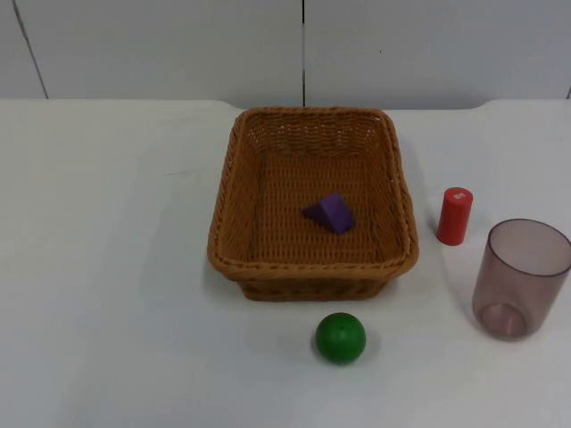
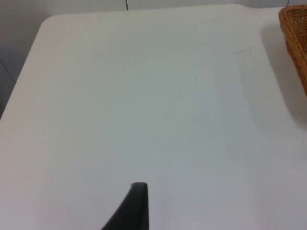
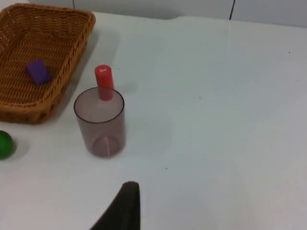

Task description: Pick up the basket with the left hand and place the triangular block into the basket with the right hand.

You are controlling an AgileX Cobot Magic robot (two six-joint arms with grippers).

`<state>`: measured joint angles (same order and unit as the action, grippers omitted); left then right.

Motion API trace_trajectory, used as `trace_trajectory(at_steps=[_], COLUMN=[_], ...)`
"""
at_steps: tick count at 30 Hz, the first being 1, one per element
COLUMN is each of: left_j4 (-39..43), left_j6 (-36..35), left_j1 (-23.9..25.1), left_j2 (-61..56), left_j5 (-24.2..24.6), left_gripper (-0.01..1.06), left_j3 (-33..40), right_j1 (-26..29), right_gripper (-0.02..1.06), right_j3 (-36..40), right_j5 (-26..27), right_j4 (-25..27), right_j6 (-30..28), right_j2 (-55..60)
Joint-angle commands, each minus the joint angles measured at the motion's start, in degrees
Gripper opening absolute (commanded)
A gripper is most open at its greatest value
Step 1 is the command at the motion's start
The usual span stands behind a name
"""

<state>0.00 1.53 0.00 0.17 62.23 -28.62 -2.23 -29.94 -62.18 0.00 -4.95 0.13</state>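
While the purple triangular block (image 1: 329,213) lies inside the basket (image 1: 225,192), both grippers' jaw state cannot be told, green ball (image 1: 340,337) at six o'clock.

**Right wrist cam: block's sitting in the basket**

So from the right wrist camera, the wicker basket (image 3: 72,45) sits on the white table (image 3: 216,96), and the purple triangular block (image 3: 38,71) is lying on its woven floor, not touching any wall. Just beside the basket stands a red cylinder (image 3: 103,79), upright, and right in front of it a see-through smoky-pink cup (image 3: 100,122), also upright, so the cylinder's lower half shows through the cup. A green ball (image 3: 5,144) rests near the basket's corner. One black fingertip (image 3: 125,206) of the right gripper hangs over bare table, well away from all of it.
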Motion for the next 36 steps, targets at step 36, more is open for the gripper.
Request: trace_trajectory(at_steps=[36], left_j4=[0.0], left_j6=[-1.0], left_j1=[0.0], left_j2=[-0.2], left_j5=[-0.7], left_gripper=[1.05], left_j3=[0.3], right_j1=[0.3], right_gripper=[1.05], right_j3=[0.4], right_j5=[0.4], right_j4=[-4.6], right_j6=[9.9], right_j2=[-0.1])
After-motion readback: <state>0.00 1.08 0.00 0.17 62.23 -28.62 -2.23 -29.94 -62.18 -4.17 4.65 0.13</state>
